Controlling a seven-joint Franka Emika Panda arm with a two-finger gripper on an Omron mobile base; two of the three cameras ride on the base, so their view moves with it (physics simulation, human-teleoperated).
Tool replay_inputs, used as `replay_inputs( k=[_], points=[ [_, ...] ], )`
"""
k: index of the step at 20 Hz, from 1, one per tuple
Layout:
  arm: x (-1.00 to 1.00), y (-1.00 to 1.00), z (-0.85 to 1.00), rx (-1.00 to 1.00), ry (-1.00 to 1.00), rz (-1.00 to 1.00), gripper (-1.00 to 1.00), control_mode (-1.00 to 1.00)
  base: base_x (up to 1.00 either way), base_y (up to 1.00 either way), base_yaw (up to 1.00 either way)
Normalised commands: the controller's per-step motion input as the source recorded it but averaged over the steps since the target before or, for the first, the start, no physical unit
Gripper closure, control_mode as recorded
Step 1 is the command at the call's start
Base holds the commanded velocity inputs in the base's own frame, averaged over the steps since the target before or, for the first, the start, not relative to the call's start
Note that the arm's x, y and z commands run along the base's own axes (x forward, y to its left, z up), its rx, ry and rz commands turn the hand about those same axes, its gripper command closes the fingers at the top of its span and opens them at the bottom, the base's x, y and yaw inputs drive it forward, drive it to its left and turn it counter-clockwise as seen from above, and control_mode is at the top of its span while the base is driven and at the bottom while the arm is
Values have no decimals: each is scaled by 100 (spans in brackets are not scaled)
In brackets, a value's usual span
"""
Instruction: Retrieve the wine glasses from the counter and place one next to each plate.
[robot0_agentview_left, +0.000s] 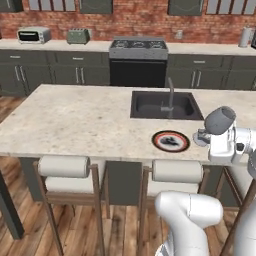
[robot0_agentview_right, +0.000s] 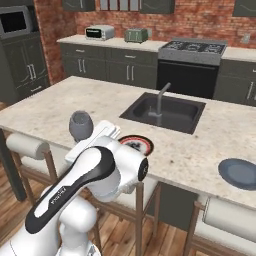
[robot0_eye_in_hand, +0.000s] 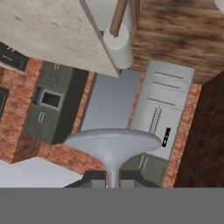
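Arm (robot0_agentview_right: 95, 175): glossy white rounded shell segments, fat cylindrical links, domed joint caps. Dark grey/black band along upper link in right base view, small pale lettering on it, too small to read. Black ring seam at elbow joint. Hand housing (robot0_agentview_left: 223, 144): white, boxy, dark accents at wrist. Finger tips (robot0_eye_in_hand: 97, 178): small, dark grey, blocky. No cables or screws visible.

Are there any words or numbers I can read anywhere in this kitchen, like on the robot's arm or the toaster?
"panda" - grey letters running along the black stripe on the robot's arm; small, so only just readable.
Toaster oven: no words that can be read.
Plate with the red and black rim: a dark shape in the middle, no letters.
Nothing else carries readable text.
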Motion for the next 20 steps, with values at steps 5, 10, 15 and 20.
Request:
replay_inputs(
  k=[5, 10, 15, 20],
  points=[
    [0, 0, 0, 0, 0, 0, 100, 100, 19, -40, -22],
    [0, 0, 0, 0, 0, 0, 100, 100, 11, -25, -9],
    [0, 0, 0, 0, 0, 0, 100, 100, 0, -25, -13],
    [0, 0, 0, 0, 0, 0, 100, 100, 19, -9, -14]
  ],
)
